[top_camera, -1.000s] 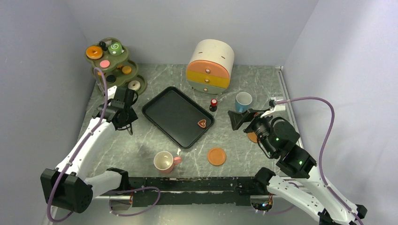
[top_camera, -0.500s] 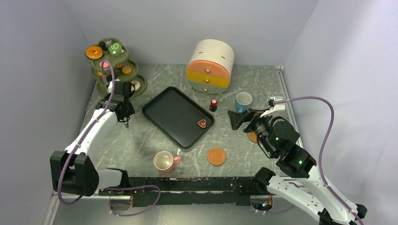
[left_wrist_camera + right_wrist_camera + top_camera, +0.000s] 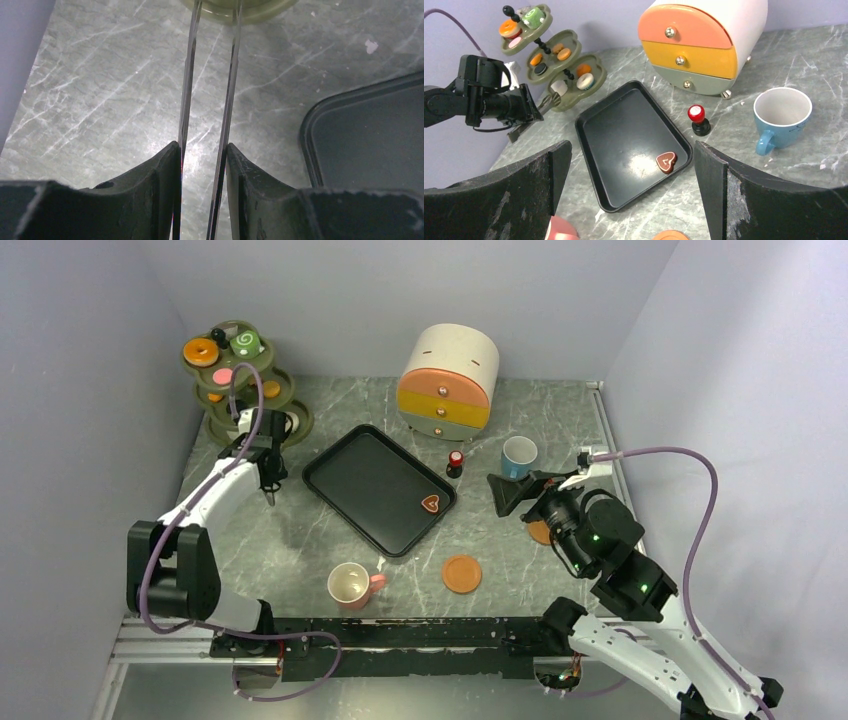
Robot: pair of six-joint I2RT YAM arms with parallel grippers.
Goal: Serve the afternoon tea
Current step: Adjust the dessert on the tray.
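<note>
My left gripper (image 3: pixel 266 468) is shut on thin metal tongs (image 3: pixel 188 75), whose blades point at the foot of the olive tiered stand (image 3: pixel 218 422). The stand holds an orange doughnut (image 3: pixel 201 350), a green swirl roll (image 3: pixel 244 341) and a white doughnut (image 3: pixel 585 81). A heart cookie (image 3: pixel 432 504) lies in the black tray (image 3: pixel 360 475). My right gripper (image 3: pixel 510 490) is open and empty, above the table near the blue cup (image 3: pixel 518 454). The pink cup (image 3: pixel 350 585) and an orange saucer (image 3: pixel 462 573) sit near the front. A second saucer (image 3: pixel 538 533) is partly hidden under my right arm.
A rounded drawer chest (image 3: pixel 448 380) stands at the back centre. A small red-topped black bottle (image 3: pixel 455 462) stands between the tray and the blue cup. Walls close in on the left, back and right.
My left arm has swung back and left, carrying the tongs closer to the tiered stand. My right gripper has barely moved.
</note>
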